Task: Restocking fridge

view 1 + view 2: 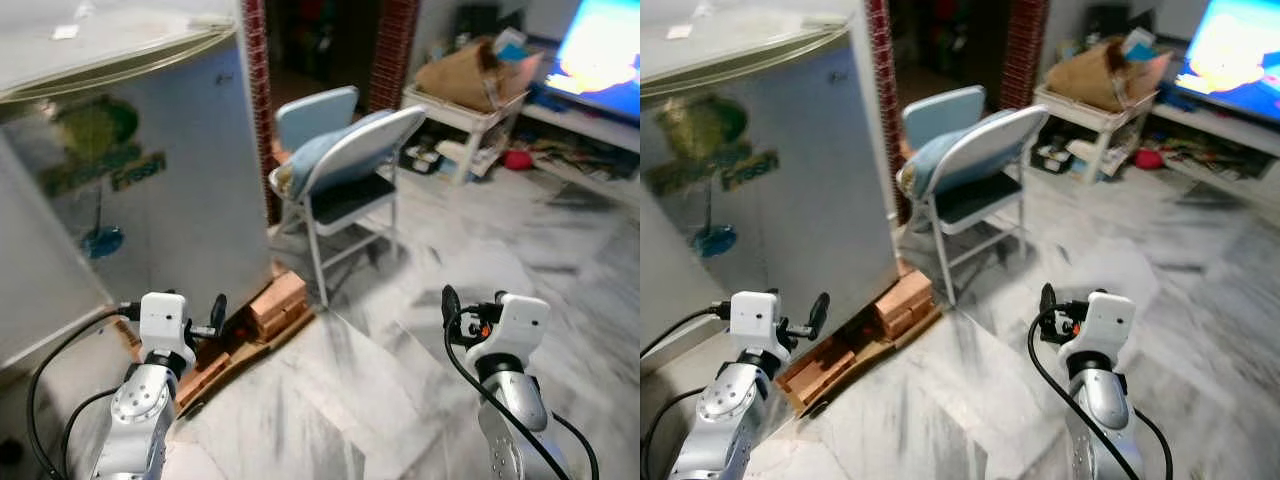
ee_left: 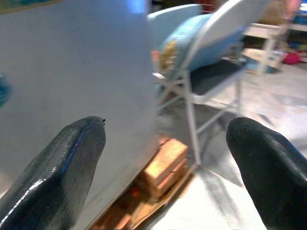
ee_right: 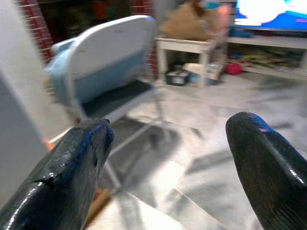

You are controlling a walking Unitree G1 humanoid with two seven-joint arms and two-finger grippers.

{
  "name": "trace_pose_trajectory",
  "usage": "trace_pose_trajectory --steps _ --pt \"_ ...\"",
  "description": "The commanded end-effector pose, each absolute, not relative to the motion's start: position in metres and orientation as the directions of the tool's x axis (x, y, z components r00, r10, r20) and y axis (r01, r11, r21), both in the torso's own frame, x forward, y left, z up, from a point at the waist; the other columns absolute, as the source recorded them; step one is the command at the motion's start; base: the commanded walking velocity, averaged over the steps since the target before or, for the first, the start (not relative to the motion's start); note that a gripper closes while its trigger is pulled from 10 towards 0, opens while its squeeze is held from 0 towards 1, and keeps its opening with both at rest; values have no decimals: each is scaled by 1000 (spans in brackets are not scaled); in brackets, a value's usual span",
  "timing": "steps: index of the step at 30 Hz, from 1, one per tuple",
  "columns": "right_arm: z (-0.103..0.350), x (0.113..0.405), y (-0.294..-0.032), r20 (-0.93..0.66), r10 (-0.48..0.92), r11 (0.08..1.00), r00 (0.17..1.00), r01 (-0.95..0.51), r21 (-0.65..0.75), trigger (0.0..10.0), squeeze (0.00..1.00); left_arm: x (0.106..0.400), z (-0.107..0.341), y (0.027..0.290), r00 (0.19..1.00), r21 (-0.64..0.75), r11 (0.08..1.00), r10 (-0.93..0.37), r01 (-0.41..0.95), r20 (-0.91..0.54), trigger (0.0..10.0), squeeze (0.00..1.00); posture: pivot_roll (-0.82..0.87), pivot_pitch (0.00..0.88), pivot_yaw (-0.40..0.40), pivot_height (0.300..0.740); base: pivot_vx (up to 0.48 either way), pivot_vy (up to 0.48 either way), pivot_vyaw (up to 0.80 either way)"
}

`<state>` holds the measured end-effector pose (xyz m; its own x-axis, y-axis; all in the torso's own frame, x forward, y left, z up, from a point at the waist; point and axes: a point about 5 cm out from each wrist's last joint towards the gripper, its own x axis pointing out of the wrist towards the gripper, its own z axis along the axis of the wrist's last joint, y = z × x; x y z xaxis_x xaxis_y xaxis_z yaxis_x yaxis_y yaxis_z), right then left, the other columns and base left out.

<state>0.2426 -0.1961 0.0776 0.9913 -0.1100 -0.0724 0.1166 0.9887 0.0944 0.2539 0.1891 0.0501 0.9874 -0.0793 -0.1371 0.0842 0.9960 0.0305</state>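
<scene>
Fridge (image 1: 150, 180) stands at left, door closed, grey door front facing robot, raised on bricks (image 1: 278, 302) and wooden boards on marble floor (image 1: 400, 380). Left gripper (image 2: 168, 158) held low just beside fridge's lower corner, jaws wide apart, nothing held. Right gripper (image 3: 168, 163) held low over bare floor, jaws wide apart, nothing held. Folding chair (image 1: 350, 170) with blue cushion just beyond fridge. White shelf unit (image 1: 465, 115) carrying brown bag further back. Lit screen (image 1: 605, 50) at far right.
</scene>
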Motion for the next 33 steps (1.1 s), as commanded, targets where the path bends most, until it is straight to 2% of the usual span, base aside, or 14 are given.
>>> trace_pose_trajectory --steps 1,22,28,33 --pt "78 243 -203 -77 -128 987 989 134 83 10000 0 255 52 180 987 28 995 -96 101 -129 10000 0 -33 0 25 740 0 480 0" --pt "82 251 -200 -59 -84 993 995 89 79 10000 0 252 50 174 986 38 995 -90 96 -139 10000 0 -20 0 16 740 0 480 0" --pt "82 254 -199 -57 -73 994 996 77 82 10000 0 253 51 173 987 43 995 -87 94 -134 10000 0 -12 0 7 740 0 480 630" --pt "80 255 -197 -71 -61 994 996 67 83 10000 0 252 50 175 988 48 996 -74 81 -135 10000 0 -4 0 -6 740 0 480 0"
